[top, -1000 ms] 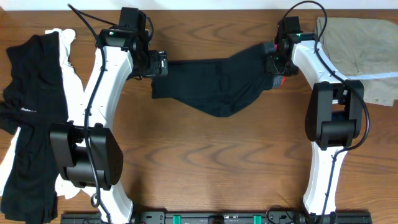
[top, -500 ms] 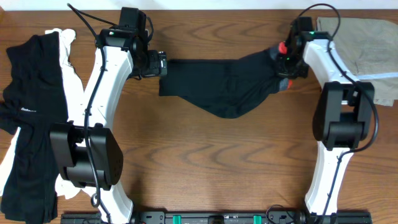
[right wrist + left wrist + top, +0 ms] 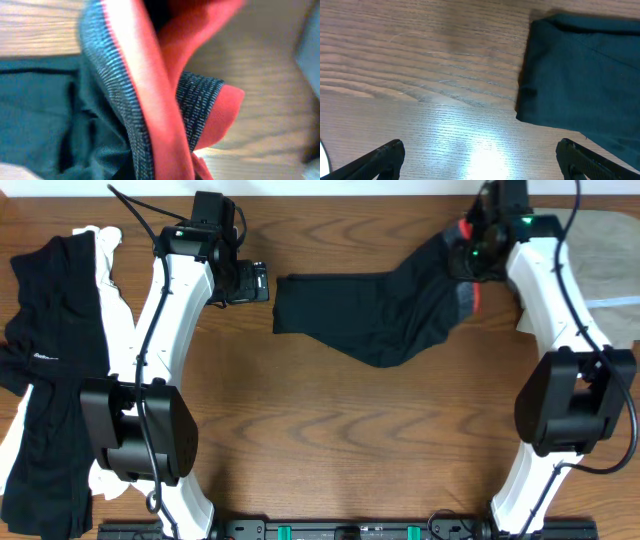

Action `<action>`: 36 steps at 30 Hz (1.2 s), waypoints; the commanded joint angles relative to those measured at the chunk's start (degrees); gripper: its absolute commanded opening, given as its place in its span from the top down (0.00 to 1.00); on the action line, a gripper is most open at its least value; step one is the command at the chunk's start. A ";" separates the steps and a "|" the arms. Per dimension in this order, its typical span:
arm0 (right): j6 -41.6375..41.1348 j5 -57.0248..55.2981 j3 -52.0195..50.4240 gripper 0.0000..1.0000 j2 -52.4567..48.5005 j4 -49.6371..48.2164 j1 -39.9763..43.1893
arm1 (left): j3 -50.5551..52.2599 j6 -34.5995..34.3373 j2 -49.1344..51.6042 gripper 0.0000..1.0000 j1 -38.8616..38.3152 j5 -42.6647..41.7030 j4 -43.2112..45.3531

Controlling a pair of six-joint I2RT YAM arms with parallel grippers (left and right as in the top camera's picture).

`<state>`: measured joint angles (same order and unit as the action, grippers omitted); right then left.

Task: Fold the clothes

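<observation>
A dark garment (image 3: 380, 310) with a red and grey waistband (image 3: 145, 100) lies stretched across the back of the wooden table. My right gripper (image 3: 472, 252) is shut on its waistband end and holds that end lifted; its fingers are hidden behind the cloth in the right wrist view. My left gripper (image 3: 258, 283) is open and empty, just left of the garment's left edge. In the left wrist view the garment's corner (image 3: 585, 75) lies flat ahead and to the right of the open fingers (image 3: 480, 160).
A pile of black and white clothes (image 3: 50, 360) covers the left side of the table. A khaki garment (image 3: 600, 250) lies at the back right corner, just behind the right arm. Bare wood lies in front of the dark garment.
My right gripper has moved right and toward the back, dragging the dark garment to the right. Its left edge has slid away from the left gripper, which stayed in place.
</observation>
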<state>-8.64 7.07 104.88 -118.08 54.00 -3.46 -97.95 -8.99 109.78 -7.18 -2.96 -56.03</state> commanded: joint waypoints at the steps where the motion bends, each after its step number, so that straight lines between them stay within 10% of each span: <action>1: 0.98 2.45 0.11 0.99 1.31 -1.05 -5.18 | 0.68 0.59 -0.70 0.02 0.26 0.72 -0.02; 22: -4.61 0.26 0.11 0.92 -4.90 -16.76 -26.64 | 0.68 1.46 -0.70 0.02 3.76 0.72 -0.07; 28: -2.84 1.38 0.11 0.39 -6.14 -18.71 -29.90 | 0.68 1.64 -0.70 0.02 4.26 1.11 -0.04; 36: -2.45 1.31 4.44 0.26 -5.20 -13.09 -30.10 | 0.68 1.62 -0.70 0.02 8.46 1.07 0.15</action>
<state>-11.53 8.36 106.02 -124.25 39.83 -34.15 -97.95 -8.51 109.78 -0.58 -2.74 -55.77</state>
